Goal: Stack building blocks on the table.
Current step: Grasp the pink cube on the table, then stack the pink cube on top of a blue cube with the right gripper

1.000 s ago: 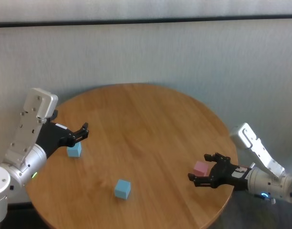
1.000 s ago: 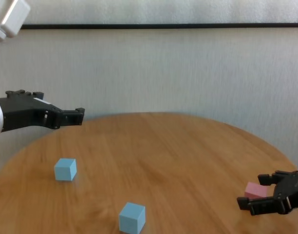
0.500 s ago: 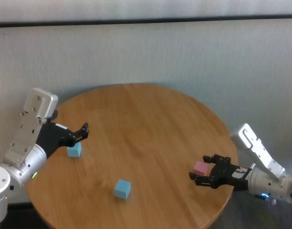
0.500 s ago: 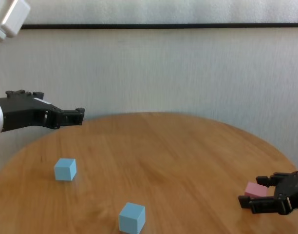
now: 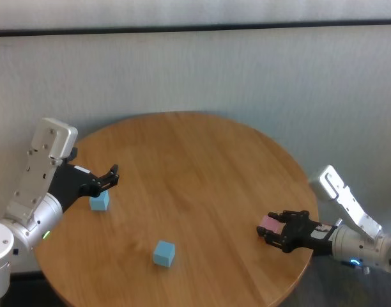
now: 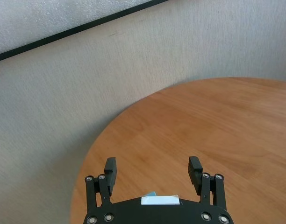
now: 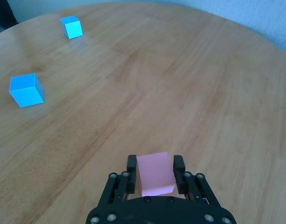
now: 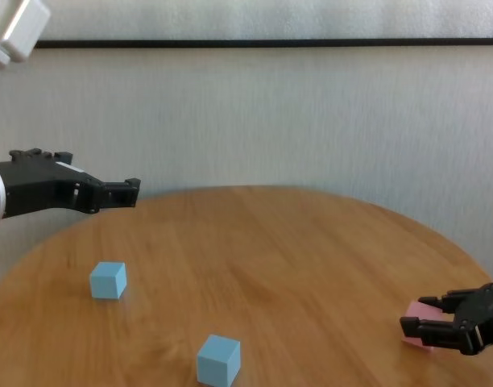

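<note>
While flat on the table (image 5: 202,173), pink block (image 7: 155,174) slightly askew between right claw's (image 7: 155,174) closing fingers; left claw (image 6: 152,169) wide apart.

You've got one block (image 5: 99,202) far left on the table (image 5: 195,160), one (image 5: 163,253) front-centre, one (image 5: 269,223) at the right edge.

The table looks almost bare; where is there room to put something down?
The table is free across its middle and far side. Things sit at its edges: one blue block by the left hand, another front-centre, the pink block in the right hand.
</note>
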{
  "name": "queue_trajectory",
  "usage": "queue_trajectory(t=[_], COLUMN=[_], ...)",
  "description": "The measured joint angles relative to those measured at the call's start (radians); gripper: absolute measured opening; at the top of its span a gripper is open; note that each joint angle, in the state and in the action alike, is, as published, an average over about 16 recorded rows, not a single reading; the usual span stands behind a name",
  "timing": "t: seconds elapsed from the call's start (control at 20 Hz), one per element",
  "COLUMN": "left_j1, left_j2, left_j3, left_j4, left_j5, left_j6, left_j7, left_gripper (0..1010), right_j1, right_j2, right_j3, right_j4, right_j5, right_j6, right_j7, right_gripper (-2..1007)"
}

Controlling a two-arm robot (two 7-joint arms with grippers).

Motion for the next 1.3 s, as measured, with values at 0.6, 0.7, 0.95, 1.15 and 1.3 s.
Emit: queue_trajectory(t=[0.6, 0.7, 0.95, 1.15, 1.3], left_j1=[0.000, 0.000, 0.000, 0.000, 0.000], left_j2=[0.000, 0.000, 0.000, 0.000, 0.000], left_j3=[0.000, 0.000, 0.000, 0.000, 0.000], left_j4=[0.000, 0.000, 0.000, 0.000, 0.000], left_j5=[0.000, 0.000, 0.000, 0.000, 0.000], left_j6=[0.000, 0.000, 0.000, 0.000, 0.000], left_j7=[0.000, 0.000, 0.000, 0.000, 0.000], left_gripper=[1003, 1003, 1003, 1003, 1003], right_j1=[-0.009, -0.006, 0.022, 0.065, 0.105], right_j2=[0.004, 0.001, -0.017, -0.046, -0.073], right_j3=[-0.003, -0.009, -0.038, -0.072, -0.101], right_j4=[-0.030, -0.036, -0.035, -0.010, 0.020], right_j5=[-0.004, -0.006, -0.018, -0.029, -0.038], right_j6=[-0.026, -0.035, -0.057, -0.069, -0.074], right_j7=[0.017, 0.027, 0.066, 0.102, 0.128], right_gripper=[371, 371, 372, 372, 372])
